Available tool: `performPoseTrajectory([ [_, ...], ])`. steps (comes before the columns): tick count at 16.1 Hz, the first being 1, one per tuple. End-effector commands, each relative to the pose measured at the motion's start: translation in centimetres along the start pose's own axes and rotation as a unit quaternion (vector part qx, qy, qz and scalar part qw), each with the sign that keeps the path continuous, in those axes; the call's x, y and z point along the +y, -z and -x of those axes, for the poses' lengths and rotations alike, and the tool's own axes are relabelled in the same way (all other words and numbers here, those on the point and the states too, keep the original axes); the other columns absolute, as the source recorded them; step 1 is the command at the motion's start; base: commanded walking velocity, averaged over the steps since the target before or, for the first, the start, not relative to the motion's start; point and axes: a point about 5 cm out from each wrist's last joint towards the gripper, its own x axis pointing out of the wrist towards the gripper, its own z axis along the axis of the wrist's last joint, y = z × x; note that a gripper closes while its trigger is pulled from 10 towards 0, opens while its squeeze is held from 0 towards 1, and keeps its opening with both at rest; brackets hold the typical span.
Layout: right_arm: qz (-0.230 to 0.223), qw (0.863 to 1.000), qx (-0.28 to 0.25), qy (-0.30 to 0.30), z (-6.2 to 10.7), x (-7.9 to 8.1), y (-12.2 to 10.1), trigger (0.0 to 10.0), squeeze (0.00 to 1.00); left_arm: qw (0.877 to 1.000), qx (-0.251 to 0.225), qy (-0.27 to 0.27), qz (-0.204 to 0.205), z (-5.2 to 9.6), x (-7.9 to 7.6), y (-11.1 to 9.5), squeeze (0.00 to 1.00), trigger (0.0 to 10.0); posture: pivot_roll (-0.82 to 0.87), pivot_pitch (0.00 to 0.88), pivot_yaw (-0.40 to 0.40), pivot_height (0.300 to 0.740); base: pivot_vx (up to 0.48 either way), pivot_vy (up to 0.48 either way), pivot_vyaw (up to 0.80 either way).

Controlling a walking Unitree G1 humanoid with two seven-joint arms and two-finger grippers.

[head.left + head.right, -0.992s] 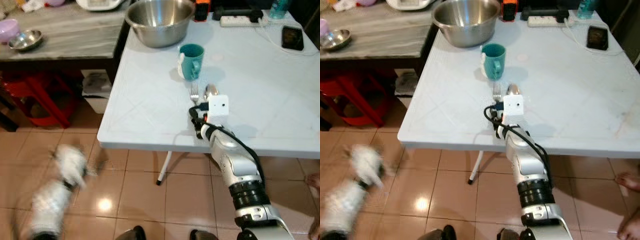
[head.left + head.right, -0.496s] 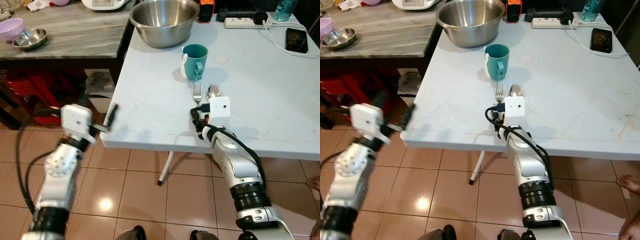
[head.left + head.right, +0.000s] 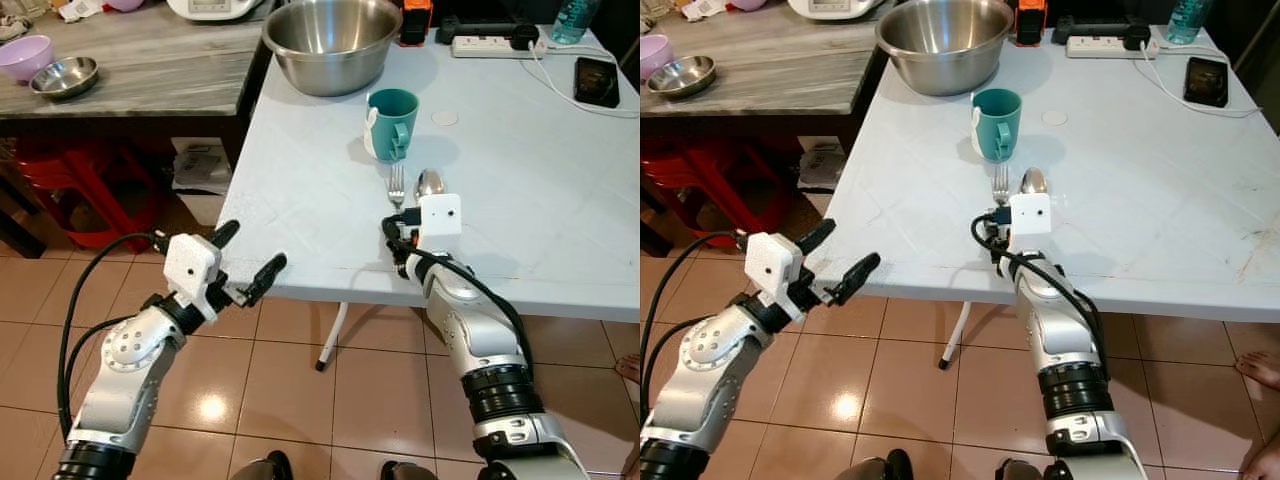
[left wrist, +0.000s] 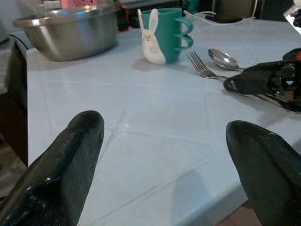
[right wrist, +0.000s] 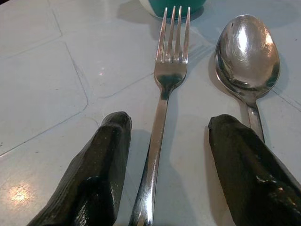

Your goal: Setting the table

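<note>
A fork (image 3: 395, 185) and a spoon (image 3: 429, 183) lie side by side on the pale blue table (image 3: 560, 200), just in front of a teal mug (image 3: 390, 110) with a white rabbit figure. My right gripper (image 5: 169, 136) rests open on the table. The fork's handle runs between its fingers (image 5: 101, 174), and the spoon's handle passes by the other finger. My left gripper (image 3: 252, 250) is open at the table's near left corner, a little above the tabletop, holding nothing. A large steel bowl (image 3: 330, 40) stands at the back of the table.
A power strip (image 3: 490, 45) and a phone (image 3: 596, 82) lie at the table's far right. A lower grey counter (image 3: 130, 70) to the left carries a purple bowl (image 3: 25, 57) and a small steel bowl (image 3: 65, 77). A red stool (image 3: 70, 190) stands below it.
My left arm has come up from low beside me to the table's near left corner, with its fingers open. The right gripper has stayed over the fork.
</note>
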Motion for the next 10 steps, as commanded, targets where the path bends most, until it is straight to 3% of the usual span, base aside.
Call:
performPoseTrajectory([
  [1, -0.001, 0.999, 0.037, -0.013, -0.1, 0.6, 1.4, 10.0, 0.00, 1.000, 0.009, 0.013, -0.005, 0.3, -0.2, -0.2, 0.00, 10.0, -0.10, 0.171, 0.093, 0.740, 0.000, 0.000, 0.00],
  [5, 0.004, 1.000, 0.022, -0.011, -1.0, 0.2, 0.0, 10.0, 0.00, 1.000, 0.013, 0.020, -0.002, 0.2, -0.6, 0.0, 0.00, 10.0, -0.10, 0.172, 0.093, 0.740, 0.000, 0.000, 0.00],
  [10, 0.008, 1.000, 0.021, -0.019, -1.2, 0.3, -0.2, 10.0, 0.00, 1.000, 0.002, 0.017, -0.016, -0.3, -2.0, 0.6, 0.00, 10.0, -0.09, 0.176, 0.072, 0.740, 0.000, 0.000, 0.00],
])
